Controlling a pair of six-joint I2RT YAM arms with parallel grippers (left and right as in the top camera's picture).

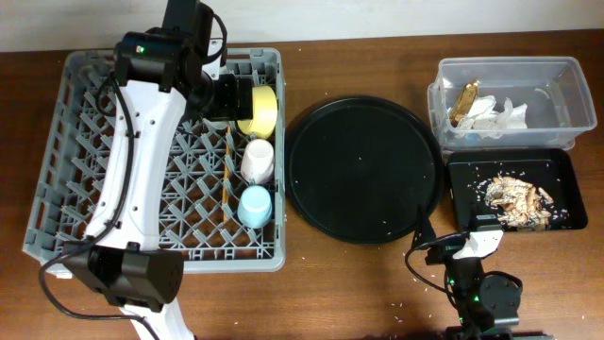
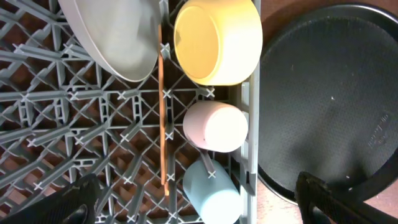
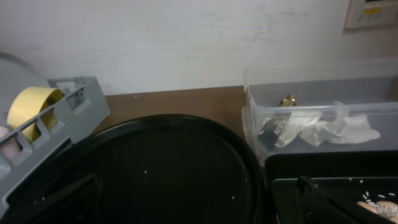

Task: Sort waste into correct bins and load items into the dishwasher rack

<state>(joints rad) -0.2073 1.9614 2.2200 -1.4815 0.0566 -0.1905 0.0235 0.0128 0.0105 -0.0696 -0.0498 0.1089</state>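
The grey dishwasher rack [image 1: 85, 161] holds the yellow bowl [image 1: 262, 109], the pink cup [image 1: 257, 161], the light-blue cup [image 1: 255, 206] and the wooden chopsticks [image 1: 229, 168]. My left gripper [image 1: 226, 94] hovers over the rack, open and empty. Its wrist view shows the pale plate [image 2: 115, 37] standing beside the bowl [image 2: 217, 40], above the pink cup [image 2: 214, 126], the blue cup [image 2: 208, 193] and the chopsticks [image 2: 163, 112]. The clear tub [image 1: 510, 66] holds napkins [image 1: 498, 115] and the gold wrapper [image 1: 465, 102]. The flat black tray [image 1: 566, 165] holds food scraps [image 1: 514, 194]. My right gripper [image 1: 462, 241] is open and empty, low at the front.
A large round black tray [image 1: 363, 170] lies between the rack and the bins, with a few crumbs on it. The right wrist view shows this tray [image 3: 174, 162], the tub [image 3: 255, 118] and the rack's corner [image 3: 81, 106]. A wall stands behind the table.
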